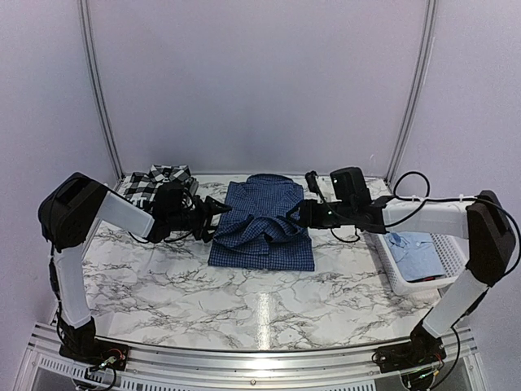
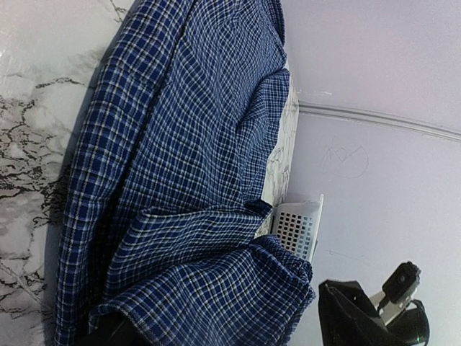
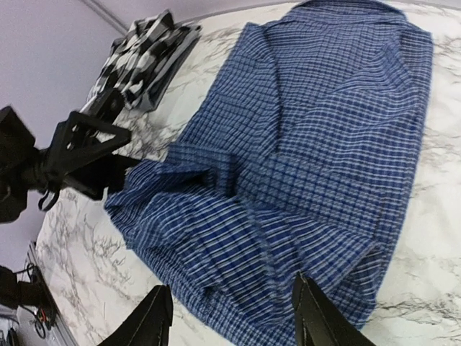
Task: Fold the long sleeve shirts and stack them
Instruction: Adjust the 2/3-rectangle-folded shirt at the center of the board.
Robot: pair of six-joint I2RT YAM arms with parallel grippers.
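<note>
- The dark blue shirt (image 1: 260,236) lies flat at the centre of the marble table (image 1: 163,277). Its long axis runs up and down the top view, with the collar (image 1: 273,181) toward the top of the frame and the hem (image 1: 260,265) toward the bottom.
- Your left gripper (image 1: 218,213) sits at the shirt's left edge and your right gripper (image 1: 293,216) at its right edge. The two face each other across the short axis, about halfway along the shirt's length.
- Both pairs of jaws stand apart. In the right wrist view the right fingers straddle the cloth near the bottom of the frame without closing on it, and the left fingers show spread at centre left.
- In the left wrist view a fold of cloth lies between the left fingers at the bottom of the frame. You cannot tell whether it touches them.
- The sleeves (image 1: 260,224) lie bunched across the middle, between the two grippers.
- Neither arm is clearly nearer, since the shirt sits between them. Any lengthwise fold probably needs both grips to travel together along the collar-to-hem axis, or the cloth will skew.
- The plaid shirt (image 1: 159,181) rests folded at upper left, just behind the left gripper.
- The pale blue shirt (image 1: 415,252) waits in the white basket (image 1: 391,273) at right.
</note>
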